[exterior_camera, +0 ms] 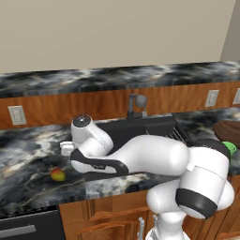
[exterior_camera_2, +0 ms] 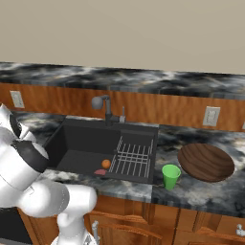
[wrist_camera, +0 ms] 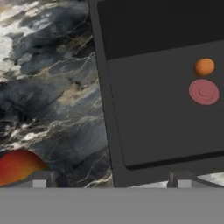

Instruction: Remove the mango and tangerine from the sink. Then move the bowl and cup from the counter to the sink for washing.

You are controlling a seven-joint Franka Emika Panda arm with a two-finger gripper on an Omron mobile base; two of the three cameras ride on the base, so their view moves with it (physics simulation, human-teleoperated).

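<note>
Dark marbled stone forms the counter (exterior_camera: 28, 154) on which I see the mango (exterior_camera: 57, 175) resting, left of the sink (exterior_camera_2: 81, 143) and clear of its rim. In the hand view the mango (wrist_camera: 17, 168) lies at the lower left, just beside one fingertip (wrist_camera: 39, 180) of the gripper (wrist_camera: 111, 181). I read the jaws as spread fully apart with nothing between them; the gripper hangs over the sink's left edge.

The tangerine (exterior_camera_2: 106, 163) sits on the sink floor, just beside the round reddish drain (exterior_camera_2: 100, 172) and near the wire rack (exterior_camera_2: 131, 159). The hand view shows the same pair: tangerine (wrist_camera: 204, 67) next to drain (wrist_camera: 204, 92).

The cup (exterior_camera_2: 171, 176) stands upright on the counter right of the sink, near the front edge. The bowl (exterior_camera_2: 206, 162) rests just beside it, further right. The faucet (exterior_camera_2: 106, 109) stands at the sink's rear rim.
</note>
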